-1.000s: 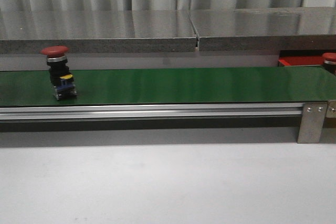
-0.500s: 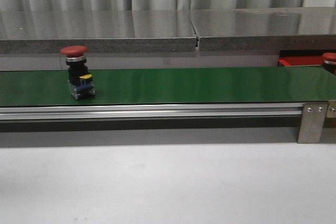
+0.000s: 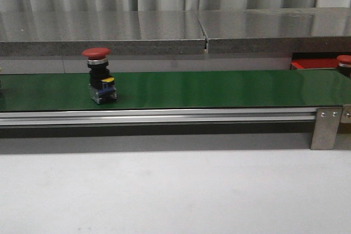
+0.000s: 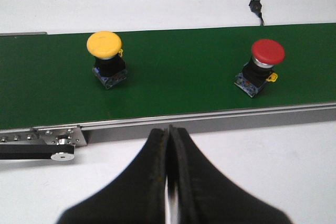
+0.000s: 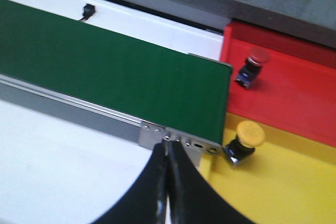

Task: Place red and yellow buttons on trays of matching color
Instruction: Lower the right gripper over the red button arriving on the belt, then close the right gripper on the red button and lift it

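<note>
A red button stands upright on the green belt, left of middle in the front view. The left wrist view shows the same red button, and a yellow button further along the belt. My left gripper is shut and empty over the white table, in front of the belt's rail. In the right wrist view a red tray holds a red button, and a yellow tray holds a yellow button. My right gripper is shut and empty near the belt's end bracket.
A grey stone shelf runs behind the belt. An aluminium rail and end bracket front the belt. A small black sensor sits on the white strip beyond the belt. The red tray's edge shows at far right.
The red button has ridden the belt to the right, from the far left toward the middle. Neither gripper shows in the earlier frames.
</note>
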### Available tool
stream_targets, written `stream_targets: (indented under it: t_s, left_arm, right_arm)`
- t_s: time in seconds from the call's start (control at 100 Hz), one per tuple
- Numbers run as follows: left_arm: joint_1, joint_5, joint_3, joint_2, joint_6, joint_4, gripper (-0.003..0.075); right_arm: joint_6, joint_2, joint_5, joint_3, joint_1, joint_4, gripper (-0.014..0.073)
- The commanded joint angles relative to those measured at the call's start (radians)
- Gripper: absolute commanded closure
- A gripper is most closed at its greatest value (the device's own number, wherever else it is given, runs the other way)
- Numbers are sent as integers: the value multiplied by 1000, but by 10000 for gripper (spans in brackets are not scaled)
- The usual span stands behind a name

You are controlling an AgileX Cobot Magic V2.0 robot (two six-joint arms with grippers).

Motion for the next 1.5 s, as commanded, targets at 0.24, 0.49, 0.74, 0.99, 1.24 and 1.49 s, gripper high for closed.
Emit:
stream_targets:
  t_s: [0.24,0.49,0.74,0.99,1.24,1.49]
  left_arm:
    - [-10,-67,120,-264,-1,-23,739]
    - [-10,-65,127,-325,-1,-23,739]
    - [-10,-67,127,-324,-1,-23,739]
    - [-10,-67,127,-324,-1,-23,739]
    - [-10,-67,127,-324,-1,-23,739]
    - [-10,-67,127,-324,-1,-23,739]
  right_arm:
    - [-4,344,-27,-277,204,15,624]
    - [-4,623,70,-472,328,15,67]
    - [-4,856,130,-647,439,15,-38]
    - [-12,1051,147,-801,513,15,-38]
    - [-12,1207,106,-931,532,15,-38]
    - [-12,1287,34,-977,532,16,-18]
